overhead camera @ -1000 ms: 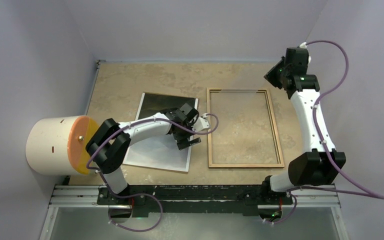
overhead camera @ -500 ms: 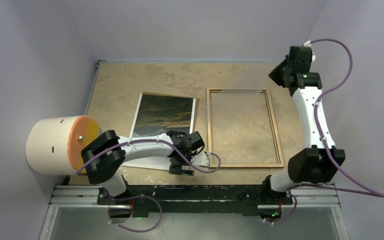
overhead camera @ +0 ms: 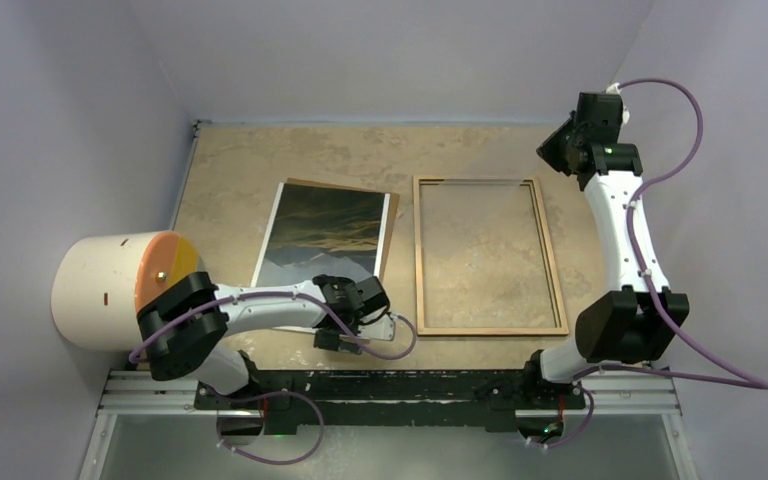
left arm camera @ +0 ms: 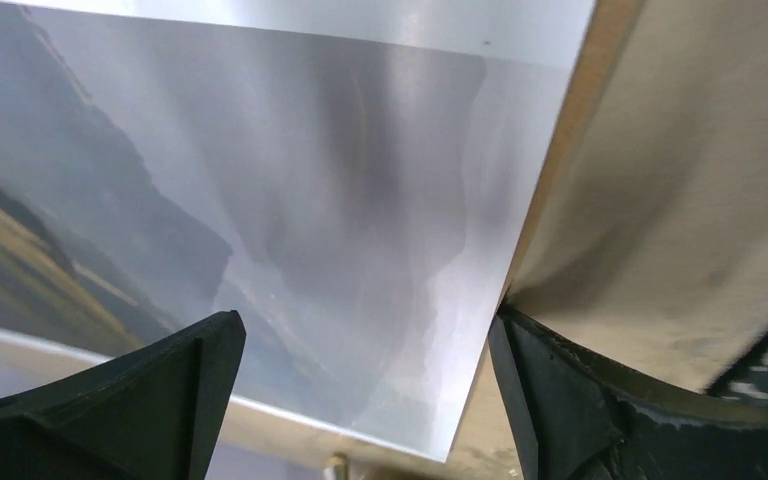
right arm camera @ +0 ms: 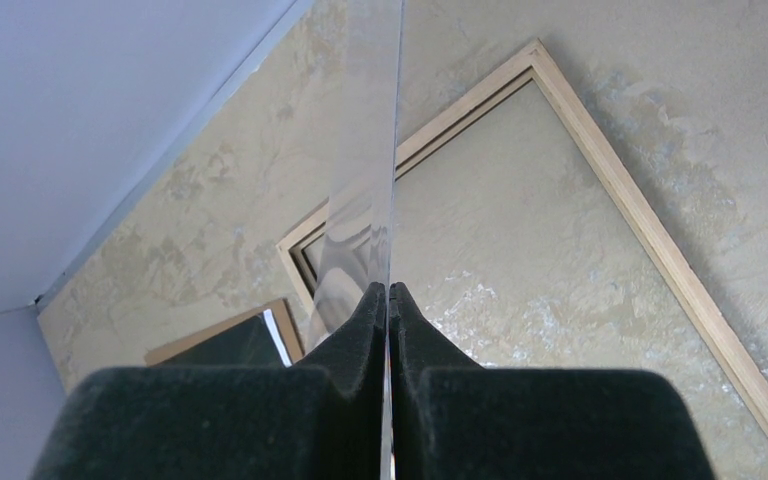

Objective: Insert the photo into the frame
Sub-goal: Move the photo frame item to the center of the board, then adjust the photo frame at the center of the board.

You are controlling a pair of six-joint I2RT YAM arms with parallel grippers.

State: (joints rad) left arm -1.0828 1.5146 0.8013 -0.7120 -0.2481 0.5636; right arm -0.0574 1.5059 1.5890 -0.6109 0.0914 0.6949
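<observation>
The left pincer (left arm camera: pixel 358 335) hangs released, straddling the edge of the photo (left arm camera: pixel 290 200), one finger over the print, the other just past it at the brown board's edge. It should nip only the print's border, not the brown board (left arm camera: pixel 585 100) beneath, and carry it flat to the frame (right arm camera: pixel 650 222) on its right. Beyond that, the right pincer (right arm camera: pixel 388 290) is clenched on a clear pane (right arm camera: pixel 365 150).

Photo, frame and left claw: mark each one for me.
the photo (overhead camera: pixel 330 225): top external view, on its dark landscape area.
the frame (right arm camera: pixel 628 200): right wrist view, on its light wood side rail.
left claw (left arm camera: pixel 362 325): left wrist view, midway between its open fingertips.
</observation>
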